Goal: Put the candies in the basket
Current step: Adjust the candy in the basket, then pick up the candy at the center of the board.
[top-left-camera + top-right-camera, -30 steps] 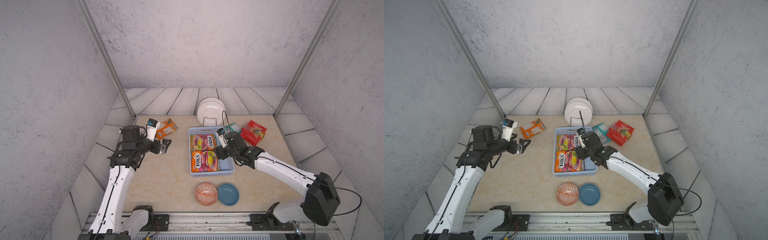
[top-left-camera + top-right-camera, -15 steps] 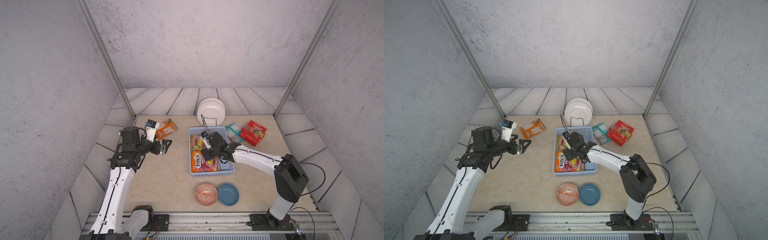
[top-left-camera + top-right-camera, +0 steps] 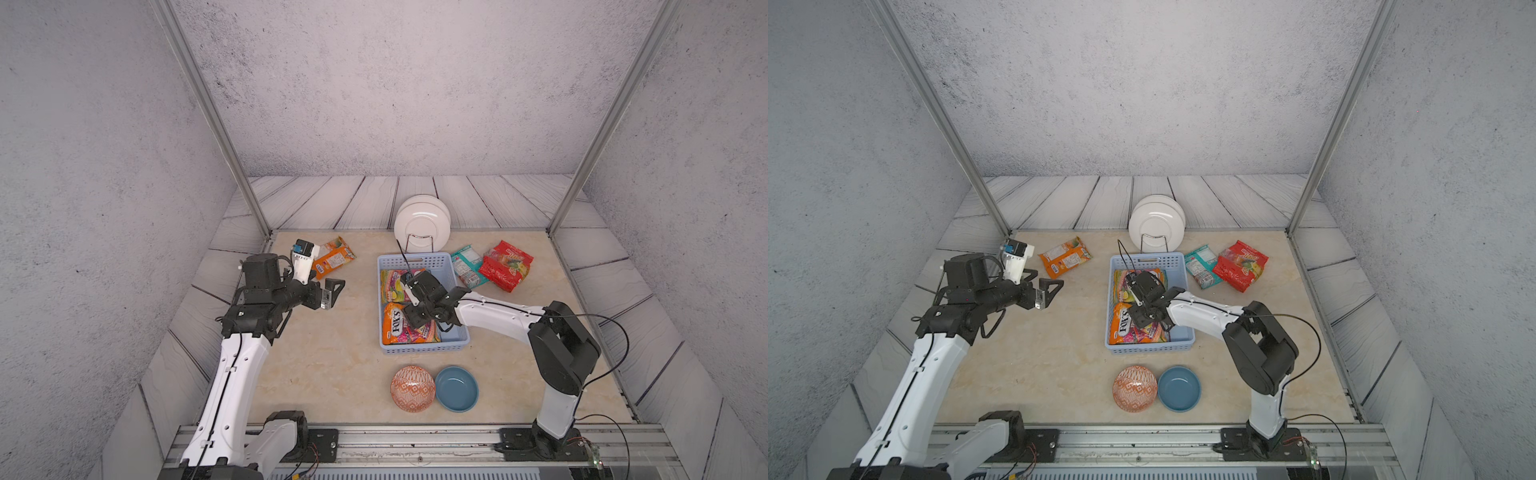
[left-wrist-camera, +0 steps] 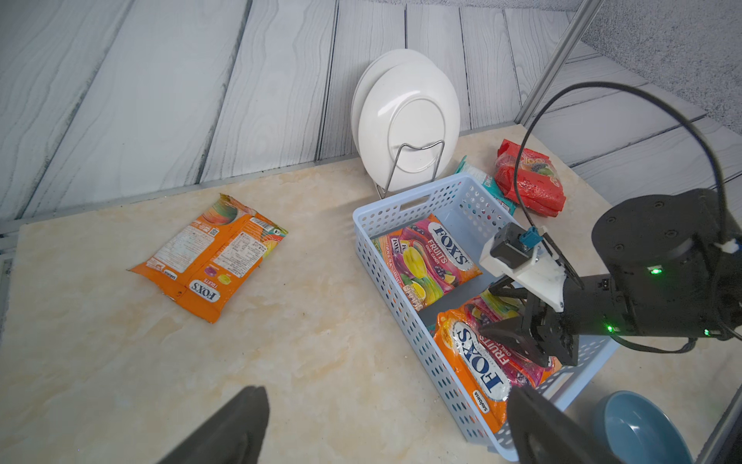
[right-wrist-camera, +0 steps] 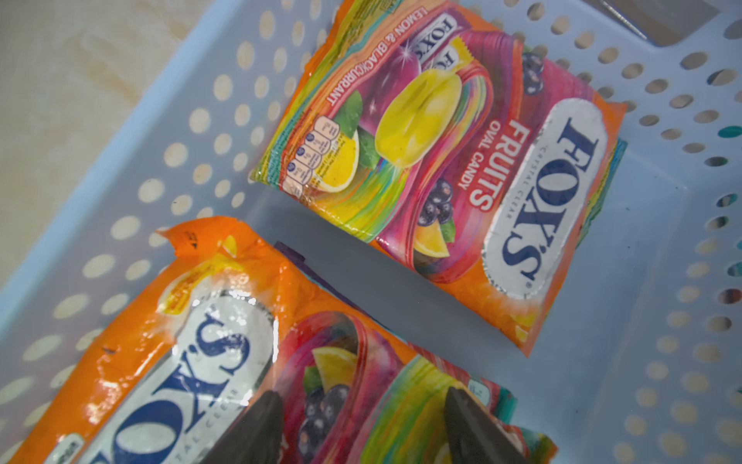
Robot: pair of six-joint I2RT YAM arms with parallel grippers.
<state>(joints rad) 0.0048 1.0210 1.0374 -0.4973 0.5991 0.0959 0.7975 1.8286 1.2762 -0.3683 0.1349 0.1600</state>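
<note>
The right gripper (image 5: 361, 395) is down in the basket (image 3: 419, 260), jaws spread, tips over the front FOX'S bag (image 5: 160, 361). The left gripper (image 3: 331, 292), jaws wide, hovers empty near the orange bag (image 3: 334, 259).

Two arms are sharing a silver rail (image 3: 415, 446).
The left arm (image 3: 237, 374) and right arm (image 3: 498, 318) are showing white shells between black joints; farthest from the rail, each is carrying a white camera mount (image 3: 305, 259) and black jaws; the right is trailing a black cable (image 4: 602, 84).

Left gripper (image 3: 331, 293) hovers wide open at the left; right gripper (image 4: 486, 311) points down, jaws partly apart
</note>
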